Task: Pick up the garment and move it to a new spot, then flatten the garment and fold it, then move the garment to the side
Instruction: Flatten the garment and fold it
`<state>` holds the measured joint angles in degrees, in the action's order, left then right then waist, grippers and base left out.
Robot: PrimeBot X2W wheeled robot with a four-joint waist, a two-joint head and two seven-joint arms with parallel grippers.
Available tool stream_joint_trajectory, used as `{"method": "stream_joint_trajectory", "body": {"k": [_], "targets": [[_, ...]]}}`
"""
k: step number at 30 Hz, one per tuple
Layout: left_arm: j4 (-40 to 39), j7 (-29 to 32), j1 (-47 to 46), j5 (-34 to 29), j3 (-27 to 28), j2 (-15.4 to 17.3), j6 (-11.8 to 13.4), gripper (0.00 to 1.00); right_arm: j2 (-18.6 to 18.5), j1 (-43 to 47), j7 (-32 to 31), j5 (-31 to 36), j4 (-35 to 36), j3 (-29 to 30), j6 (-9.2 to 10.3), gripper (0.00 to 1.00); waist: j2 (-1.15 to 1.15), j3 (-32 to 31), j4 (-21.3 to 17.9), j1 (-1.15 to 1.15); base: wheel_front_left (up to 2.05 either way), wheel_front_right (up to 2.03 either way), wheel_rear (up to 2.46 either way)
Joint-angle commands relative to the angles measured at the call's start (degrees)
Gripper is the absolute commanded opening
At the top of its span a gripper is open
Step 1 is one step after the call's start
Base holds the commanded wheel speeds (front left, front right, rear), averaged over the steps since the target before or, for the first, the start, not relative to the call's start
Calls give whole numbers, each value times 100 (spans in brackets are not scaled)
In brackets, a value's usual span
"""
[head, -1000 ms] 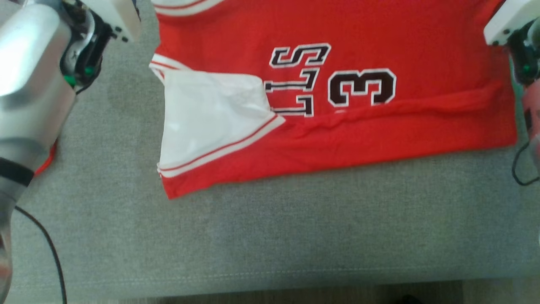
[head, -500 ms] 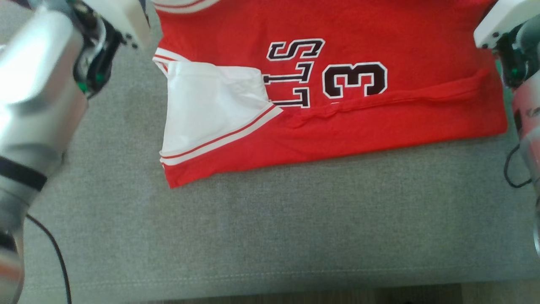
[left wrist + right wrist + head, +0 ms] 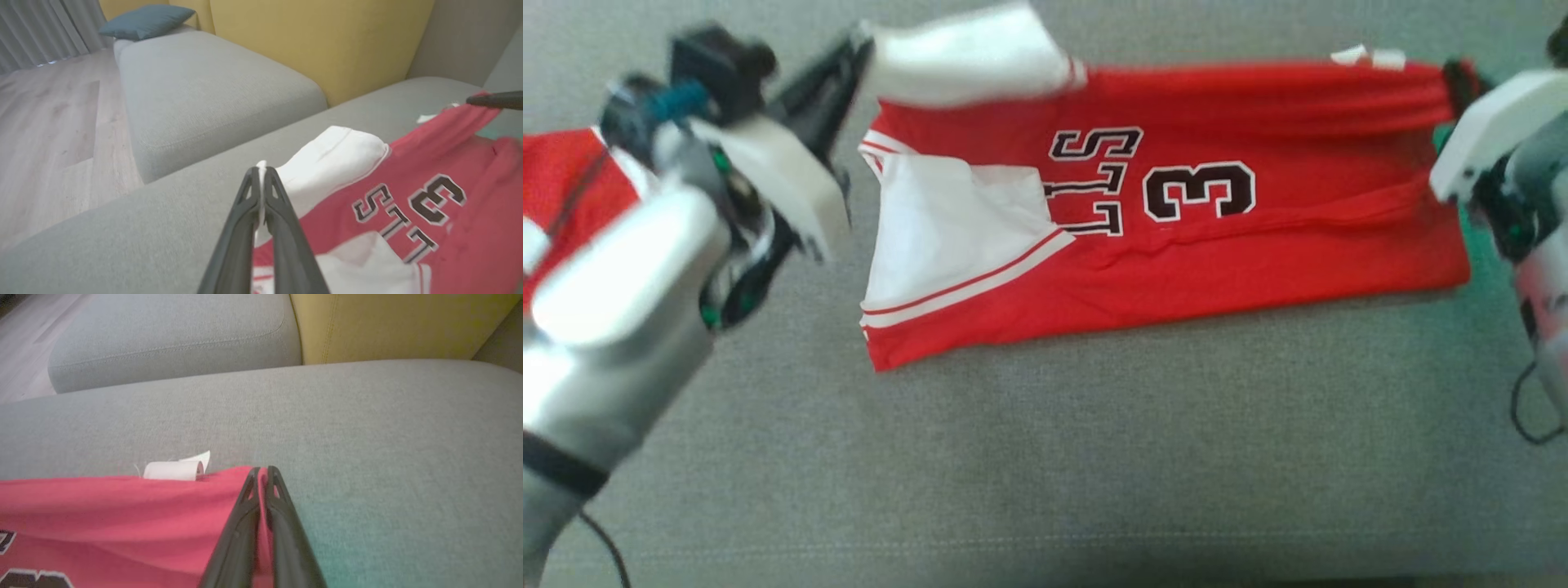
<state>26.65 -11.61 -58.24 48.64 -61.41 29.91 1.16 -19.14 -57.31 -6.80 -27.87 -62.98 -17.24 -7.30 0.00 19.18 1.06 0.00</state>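
red jersey (image 3: 1176, 245) lies spread across the grey sofa cushion (image 3: 1045, 457), number and letters facing up, its far edge held up off the fabric. the near edge rests flat on the cushion. your left claw (image 3: 261, 173) is clamped tight on the white sleeve (image 3: 331, 159) at that edge's left end. your right claw (image 3: 263, 471) is pinched closed on the red corner at the other end, just beside a small white tag (image 3: 175, 469). you see a yellow backrest (image 3: 327, 41) behind the cushion.
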Motion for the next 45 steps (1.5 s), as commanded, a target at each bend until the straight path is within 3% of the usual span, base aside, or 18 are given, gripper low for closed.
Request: {"method": "stream_joint_trajectory", "body": {"k": [1,13,17,26,38,39,40,41,45], "targets": [[-294,66,-49,37,175,359,80,0,-114,150,-115,-131,243,-156,-19,0,0,-163,35,0,0,0,0],[-2119,735,958,152,-228,1117,631,0,-815,1016,-1158,-918,954,-838,-19,0,0,-625,143,0,0,0,0],[-2369,870,1147,161,-356,1223,713,0,-958,1166,-1369,-1007,1088,-997,-19,0,0,-676,134,0,0,0,0],[-2328,953,1296,104,-542,1223,738,0,-1044,1368,-1759,-1168,1338,-1291,-19,0,0,-609,71,0,0,0,0],[-1865,938,1524,37,-797,987,669,0,-1184,1496,-2454,-1272,1589,-1653,-19,0,0,-639,-49,0,0,0,0],[-1810,918,1541,40,-786,975,709,33,-1207,1490,-2466,-1235,1603,-1670,-19,58,0,-647,-55,0,0,0,0],[-1755,871,1553,27,-771,962,756,77,-1214,1487,-2452,-1220,1598,-1647,-19,100,0,-660,-61,0,0,0,0],[-1711,823,1572,25,-756,942,792,100,-1204,1479,-2415,-1224,1609,-1611,-19,100,0,-676,-66,0,0,0,0],[-1560,565,1644,112,-605,862,918,100,-1144,1434,-2045,-1256,1700,-1381,-19,100,0,-776,-64,0,0,0,0]]}}
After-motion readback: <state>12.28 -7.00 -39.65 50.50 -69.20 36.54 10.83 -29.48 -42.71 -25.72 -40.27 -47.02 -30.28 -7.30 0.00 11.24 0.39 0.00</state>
